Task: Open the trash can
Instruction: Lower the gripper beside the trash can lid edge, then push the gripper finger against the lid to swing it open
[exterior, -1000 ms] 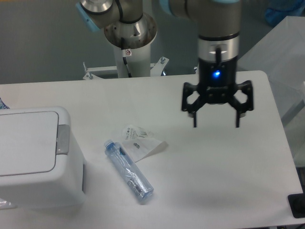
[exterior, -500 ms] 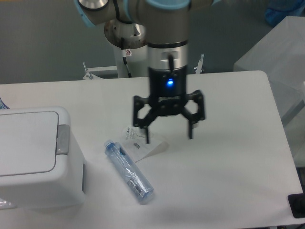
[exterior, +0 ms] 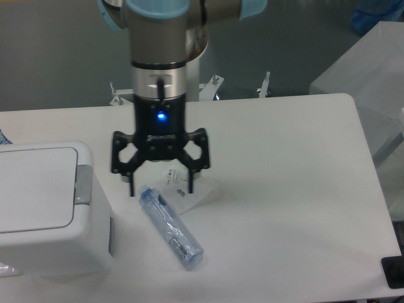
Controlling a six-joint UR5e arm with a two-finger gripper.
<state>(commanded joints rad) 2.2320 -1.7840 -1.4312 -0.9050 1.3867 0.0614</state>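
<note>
The table [exterior: 297, 208] is big and white. At its left edge sits the trash can [exterior: 44, 214], a big white box with round corners. Its flat lid is shut, and a small grey tab [exterior: 83, 184] sits on the lid's right side. My gripper [exterior: 160, 188] hangs just right of the can, not touching it, fingers spread wide, holding nothing. A blue light glows on it. Below it lies a clear bottle [exterior: 170, 228] on its side, touching a small crinkly wrapper [exterior: 189, 189].
</note>
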